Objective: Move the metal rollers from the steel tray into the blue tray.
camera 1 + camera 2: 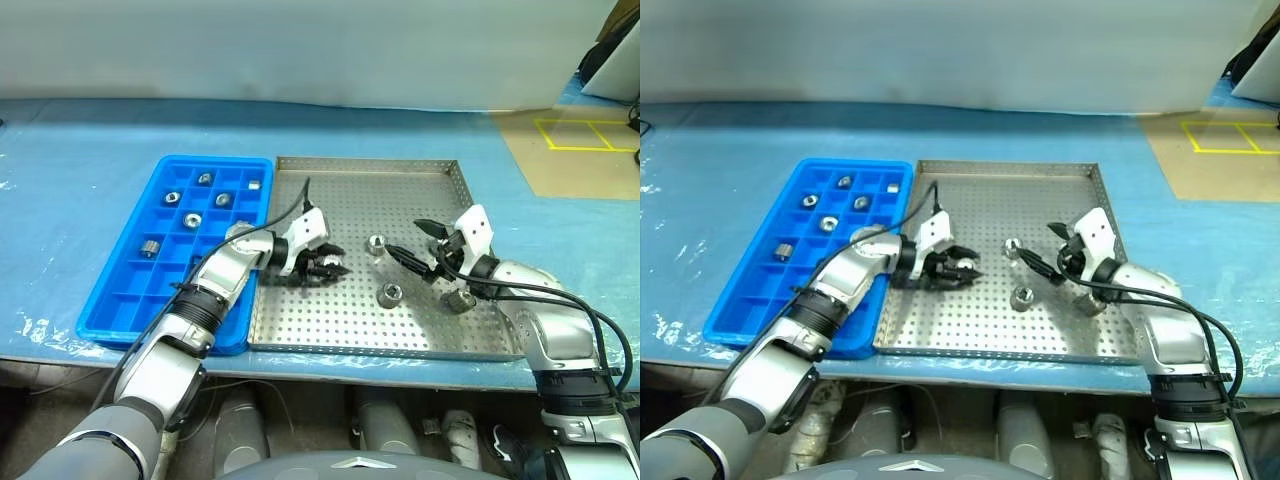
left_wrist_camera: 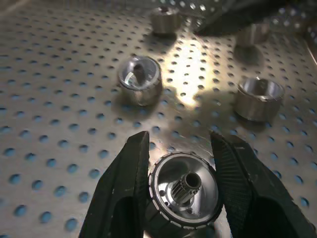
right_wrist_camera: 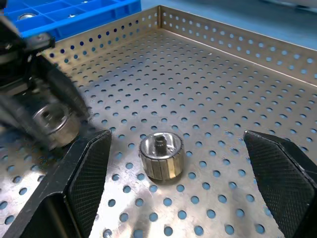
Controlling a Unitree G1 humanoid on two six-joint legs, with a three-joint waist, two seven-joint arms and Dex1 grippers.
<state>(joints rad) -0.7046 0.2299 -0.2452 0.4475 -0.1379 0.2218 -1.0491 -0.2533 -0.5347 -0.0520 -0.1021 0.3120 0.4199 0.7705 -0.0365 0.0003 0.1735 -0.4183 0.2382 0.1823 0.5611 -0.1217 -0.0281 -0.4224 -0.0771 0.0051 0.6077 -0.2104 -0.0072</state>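
The steel tray (image 1: 380,195) lies mid-table, with the blue tray (image 1: 130,300) against its left side. My left gripper (image 1: 325,265) is low over the steel tray's left half, shut on a metal roller (image 2: 185,196) that sits between its two fingers. My right gripper (image 1: 414,245) stands open over the tray's right half. Another roller (image 3: 161,156) stands on the tray just ahead of its spread fingers. Three more rollers rest on the steel tray, one (image 1: 390,294) near the middle and two (image 1: 459,299) under my right hand. Several rollers (image 1: 192,219) sit in the blue tray's far compartments.
A blue sheet (image 1: 80,150) covers the table around both trays. The table's front edge runs just below the trays. A brown patch of table with yellow tape marks (image 1: 585,135) lies at the far right. A black cable (image 1: 285,215) arcs over my left wrist.
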